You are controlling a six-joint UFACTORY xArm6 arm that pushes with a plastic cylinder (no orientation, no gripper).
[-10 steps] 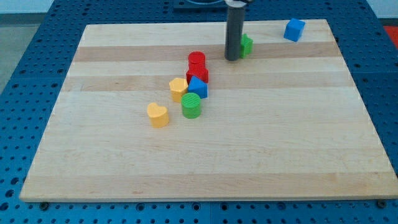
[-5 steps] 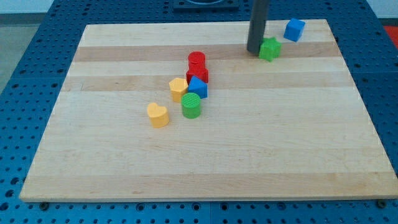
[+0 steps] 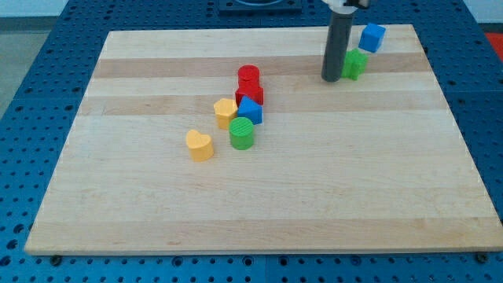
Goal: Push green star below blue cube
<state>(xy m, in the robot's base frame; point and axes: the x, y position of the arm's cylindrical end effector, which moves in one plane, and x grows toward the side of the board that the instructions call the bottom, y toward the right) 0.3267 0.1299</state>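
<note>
The green star [image 3: 356, 64] sits near the view's top right of the wooden board [image 3: 314, 181], just below and to the left of the blue cube [image 3: 372, 37]. The two blocks are close but a small gap shows between them. My tip [image 3: 332, 79] rests on the board against the star's left side; the dark rod hides the star's left edge.
A cluster lies left of centre: a red cylinder [image 3: 249, 77], a red block [image 3: 253, 94] below it, a blue block [image 3: 250, 110], a yellow block [image 3: 225, 112] and a green cylinder [image 3: 242, 134]. A yellow heart [image 3: 200, 145] lies apart at lower left.
My tip has moved to the right and pushed the green star to the right, from the board's top middle to just below-left of the blue cube. The other blocks have not moved.
</note>
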